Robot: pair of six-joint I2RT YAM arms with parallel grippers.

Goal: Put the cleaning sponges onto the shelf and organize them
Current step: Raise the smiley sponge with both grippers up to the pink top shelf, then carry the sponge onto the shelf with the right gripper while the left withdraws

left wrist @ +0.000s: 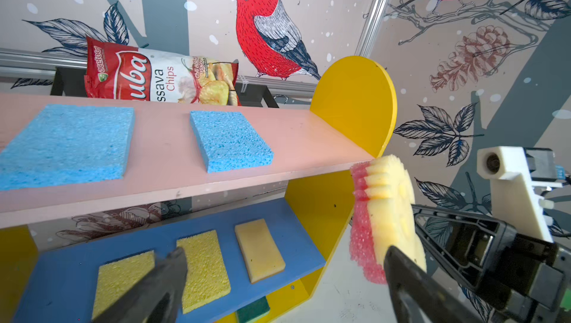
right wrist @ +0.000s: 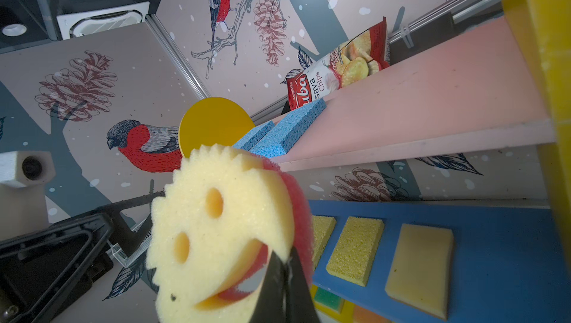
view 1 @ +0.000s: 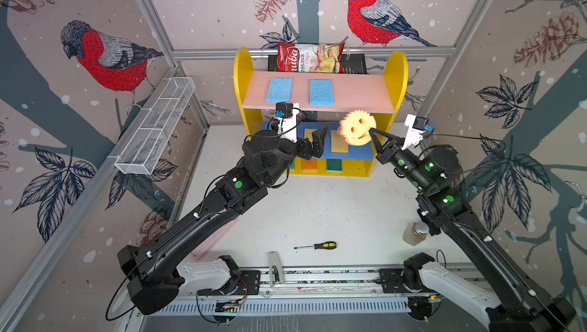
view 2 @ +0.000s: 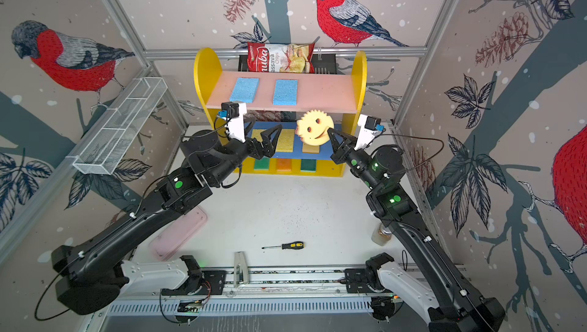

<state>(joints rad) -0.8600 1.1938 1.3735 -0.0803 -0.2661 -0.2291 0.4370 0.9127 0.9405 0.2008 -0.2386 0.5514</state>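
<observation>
Two blue sponges (view 1: pixel 279 89) flat on shelf's (view 1: pixel 241 70) pink board (view 1: pixel 359 95), three yellow sponges (left wrist: pixel 204 269) on blue board (left wrist: pixel 293 238). Smiley sponge (view 1: pixel 357 127) in air before shelf's right panel (view 1: pixel 395 70), edge clamped in right gripper (view 1: pixel 371 132). Left gripper (view 1: pixel 316 135) empty, jaws wide apart, before blue board.

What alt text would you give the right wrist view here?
The shut right gripper pinches a round yellow smiley-face sponge, pink-backed, by its edge in front of the yellow shelf. Beyond it, two light blue sponges lie on the pink upper board and three yellow sponges on the blue middle board.
</observation>
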